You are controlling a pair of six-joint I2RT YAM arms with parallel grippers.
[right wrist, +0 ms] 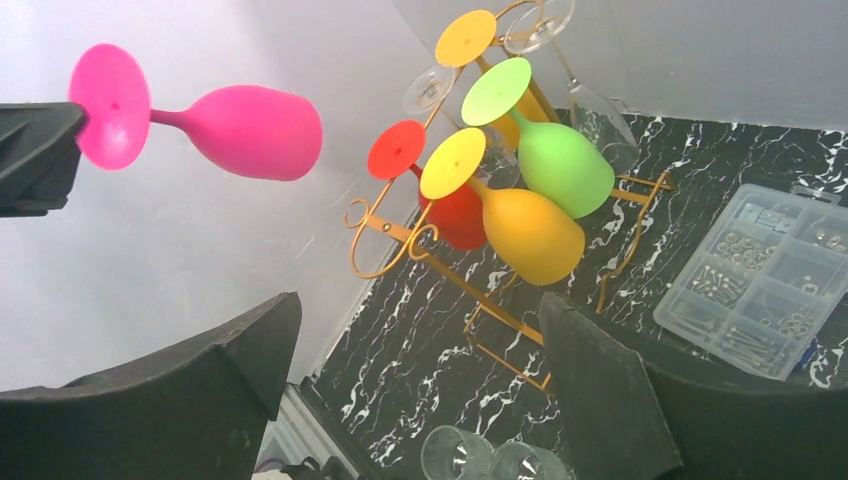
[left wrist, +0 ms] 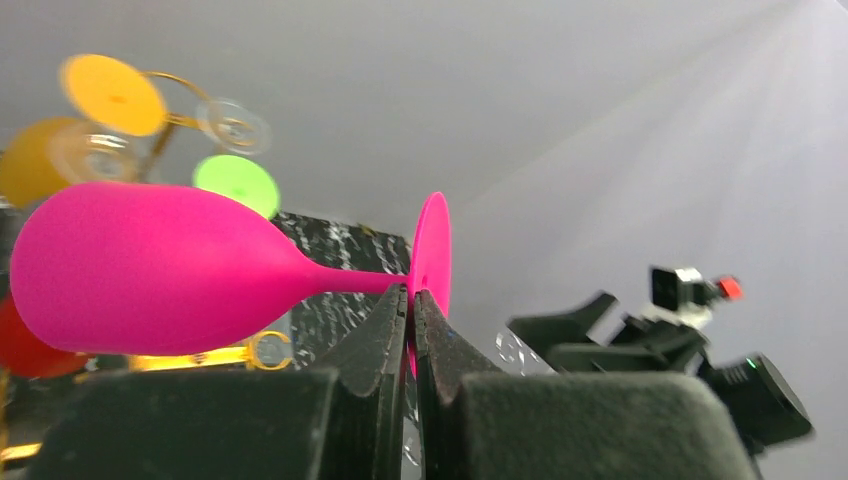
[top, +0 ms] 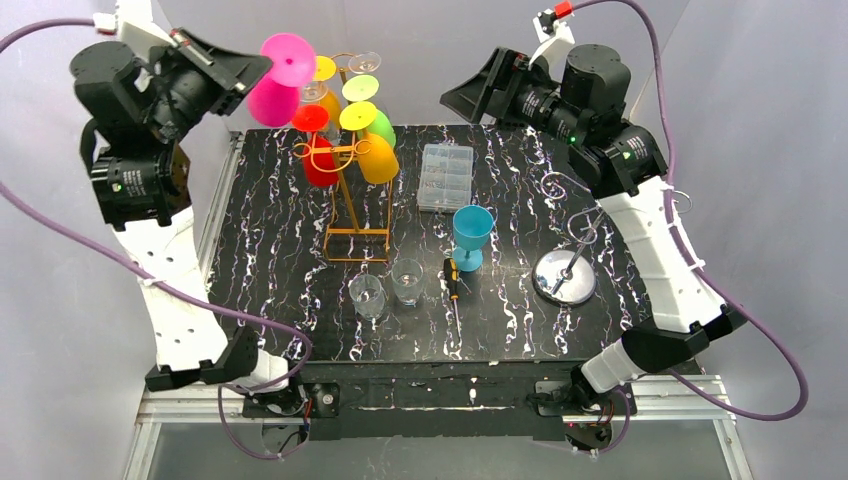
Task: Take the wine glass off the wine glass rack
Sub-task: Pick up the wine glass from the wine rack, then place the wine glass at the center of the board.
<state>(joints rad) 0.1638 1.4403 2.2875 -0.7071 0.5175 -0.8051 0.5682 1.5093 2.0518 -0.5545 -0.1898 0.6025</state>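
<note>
Glass, pink, held upside down, tilted, high and left of the gold rack, apart from it | left claw clamped on the edge of its foot, bowl hanging free | right claw wide open, empty

pink wine glass, gold rack, black white-veined table
</note>
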